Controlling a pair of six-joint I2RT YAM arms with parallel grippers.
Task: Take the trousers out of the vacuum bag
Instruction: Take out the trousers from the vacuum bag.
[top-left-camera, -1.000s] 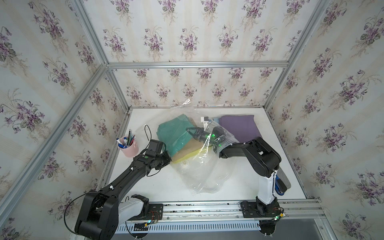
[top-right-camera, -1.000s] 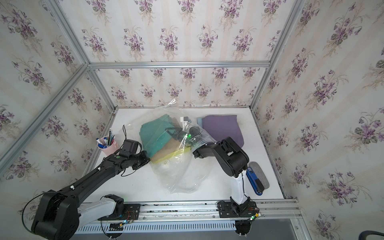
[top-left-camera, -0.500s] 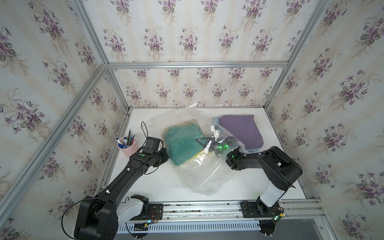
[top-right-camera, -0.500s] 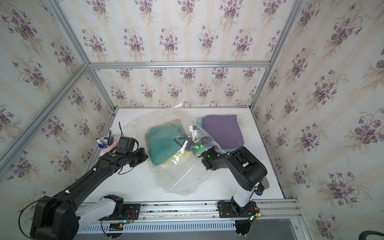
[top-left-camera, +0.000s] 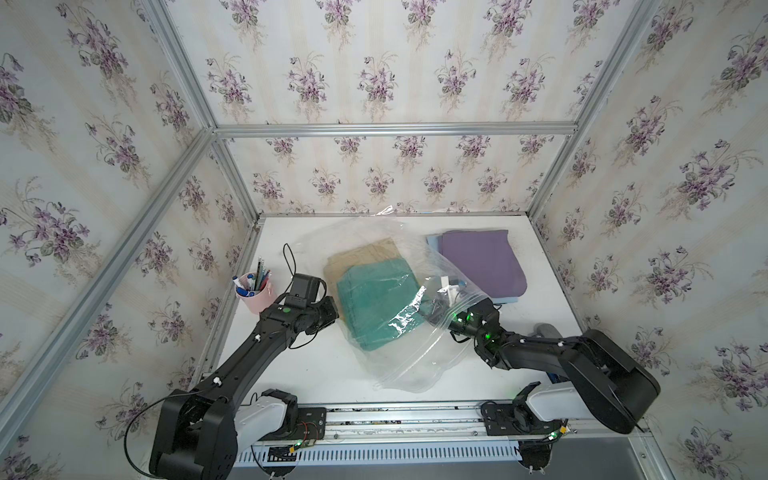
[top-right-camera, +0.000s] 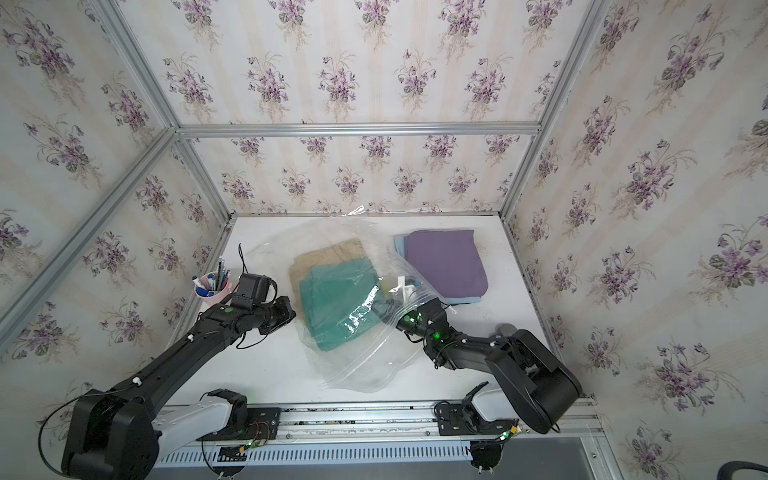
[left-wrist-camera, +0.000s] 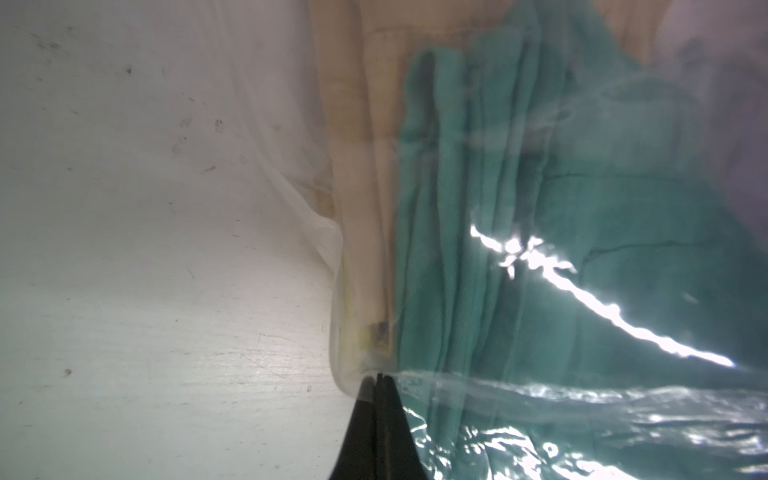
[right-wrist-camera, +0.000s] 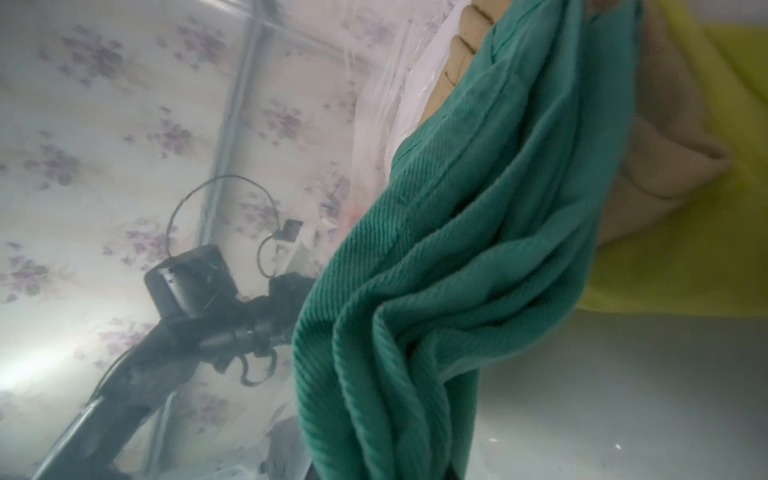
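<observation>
The vacuum bag (top-left-camera: 409, 365) sprawls across the middle of the bench (top-left-camera: 320, 365), with teal trousers (top-left-camera: 374, 309) lying over khaki trousers (top-left-camera: 363, 253) inside it. Both top views show purple trousers (top-right-camera: 444, 266) on light blue trousers (top-right-camera: 400, 243) outside the bag, toward the far right corner; the left wrist view shows some of the purple through the bag. Only the left wrist view shows the left fingers (left-wrist-camera: 361, 428) closed, pinching the bag's edge. The right fingers (top-left-camera: 434, 311) sit inside the bag's mouth. In the right wrist view bunched teal cloth runs down into them, clamped, with yellow trousers (right-wrist-camera: 665, 257) under the khaki.
</observation>
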